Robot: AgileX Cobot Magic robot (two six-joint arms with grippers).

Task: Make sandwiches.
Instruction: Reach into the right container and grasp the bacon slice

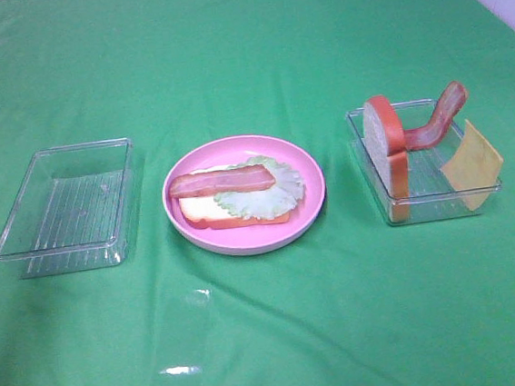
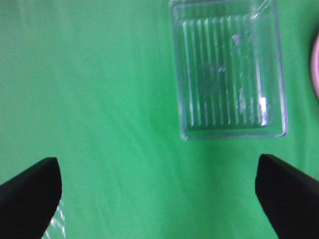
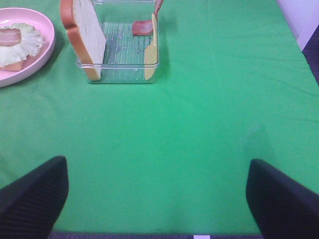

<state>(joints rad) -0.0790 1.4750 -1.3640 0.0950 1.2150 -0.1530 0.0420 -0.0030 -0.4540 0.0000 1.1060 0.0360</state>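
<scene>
On the round pink plate (image 1: 248,239) lies the partly built sandwich: a white bread slice (image 1: 196,213), pale green lettuce (image 1: 275,187) and a bacon strip (image 1: 222,182) on top. A second bread slice (image 1: 387,139) stands on edge in the right clear tray (image 1: 432,208), with another bacon strip (image 1: 438,121) and a yellow cheese square (image 1: 471,166) leaning there. Neither arm shows in the high view. My left gripper (image 2: 159,199) is open above bare cloth, short of the empty tray (image 2: 229,74). My right gripper (image 3: 157,199) is open, well back from the bread slice (image 3: 84,37) and cheese (image 3: 151,55).
An empty clear tray (image 1: 67,207) sits left of the plate. Green cloth covers the whole table. The plate's rim (image 3: 47,50) shows beside the right tray (image 3: 119,74) in the right wrist view. A pale wall edges the far right corner.
</scene>
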